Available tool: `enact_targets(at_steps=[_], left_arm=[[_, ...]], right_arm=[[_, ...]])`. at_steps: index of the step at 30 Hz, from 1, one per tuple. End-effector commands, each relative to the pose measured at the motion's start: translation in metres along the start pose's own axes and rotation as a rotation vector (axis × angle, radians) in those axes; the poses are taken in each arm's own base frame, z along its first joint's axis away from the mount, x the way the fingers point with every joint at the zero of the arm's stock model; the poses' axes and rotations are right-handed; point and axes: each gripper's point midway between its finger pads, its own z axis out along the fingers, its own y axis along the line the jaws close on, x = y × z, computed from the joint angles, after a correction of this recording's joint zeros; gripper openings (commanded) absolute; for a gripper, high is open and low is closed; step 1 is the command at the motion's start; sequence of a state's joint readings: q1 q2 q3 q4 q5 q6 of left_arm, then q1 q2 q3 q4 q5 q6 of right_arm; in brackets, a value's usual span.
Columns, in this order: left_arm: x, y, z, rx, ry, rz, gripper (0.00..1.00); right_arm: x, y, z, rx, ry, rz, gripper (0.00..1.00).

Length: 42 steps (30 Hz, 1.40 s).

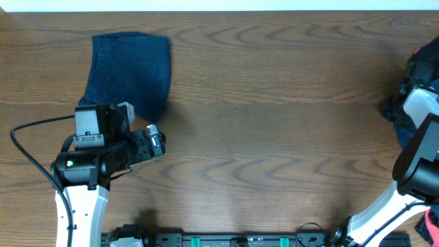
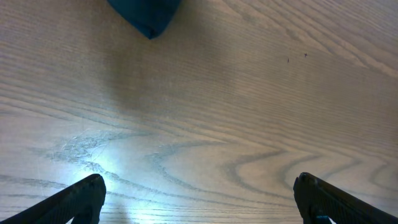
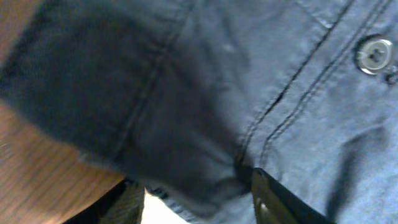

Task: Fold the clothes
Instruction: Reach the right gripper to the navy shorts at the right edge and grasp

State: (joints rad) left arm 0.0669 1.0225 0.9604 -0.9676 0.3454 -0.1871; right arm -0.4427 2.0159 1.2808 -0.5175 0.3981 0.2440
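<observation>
A brown wood-grain table [image 1: 274, 137] fills the overhead view. A folded navy cloth [image 1: 130, 68] lies toward 10 o'clock, apparently parked there as finished work. The left gripper [image 1: 156, 140] hovers at the cloth's 5 o'clock, fingers [image 2: 81, 199] spread wide and empty, clear of the fabric so nothing drags. At 3 o'clock the right gripper [image 1: 410, 86] is pressed into a blue buttoned shirt [image 3: 249, 74], probably to fetch it. Its jaws are half open and still closing.
</observation>
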Motion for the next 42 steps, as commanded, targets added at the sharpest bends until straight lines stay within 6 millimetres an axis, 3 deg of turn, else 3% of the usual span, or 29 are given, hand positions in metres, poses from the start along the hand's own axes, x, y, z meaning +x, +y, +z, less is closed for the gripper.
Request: enact_targets(at_steps=[1,6,7,8,9,12,20,24,30,36,42], left_arm=[[-0.004,-0.007,-0.007,0.021,-0.019,0.002,0.98],[-0.004,-0.007,-0.007,0.021,-0.018,0.002,0.98],[-0.004,-0.007,-0.007,0.021,-0.018,0.002,0.98],[-0.004,-0.007,-0.007,0.021,-0.018,0.002,0.98],[-0.004,-0.007,-0.007,0.021,-0.018,0.002,0.98],[-0.004,-0.007,-0.007,0.021,-0.018,0.002,0.98],[-0.004,-0.007,-0.007,0.021,-0.020,0.002,0.98],[-0.005,-0.007,-0.007,0.022,-0.023,0.003,0.98],[-0.005,-0.007,-0.007,0.023,-0.022,0.003,0.98],[-0.004,-0.008,-0.007,0.026,-0.016,-0.010,0.98],[-0.003,-0.010,-0.007,0.039,-0.010,-0.010,0.98]], right_arm=[[0.000,-0.004,0.007,-0.007,0.010,0.010,0.46],[-0.005,0.001,0.006,-0.037,-0.008,-0.042,0.30],[-0.006,0.005,0.005,-0.061,-0.010,-0.041,0.36],[-0.007,0.010,0.004,-0.091,-0.013,-0.053,0.53],[-0.008,0.016,0.003,-0.125,-0.016,-0.074,0.63],[-0.010,0.029,0.001,-0.200,-0.031,-0.124,0.76],[-0.024,0.040,-0.002,-0.249,-0.086,-0.080,0.81],[-0.025,0.029,0.003,-0.174,-0.090,-0.062,0.74],[-0.011,0.025,0.015,-0.135,-0.039,-0.081,0.66],[-0.002,0.008,0.021,-0.028,-0.010,-0.096,0.58],[-0.004,0.009,0.019,-0.034,-0.012,-0.096,0.25]])
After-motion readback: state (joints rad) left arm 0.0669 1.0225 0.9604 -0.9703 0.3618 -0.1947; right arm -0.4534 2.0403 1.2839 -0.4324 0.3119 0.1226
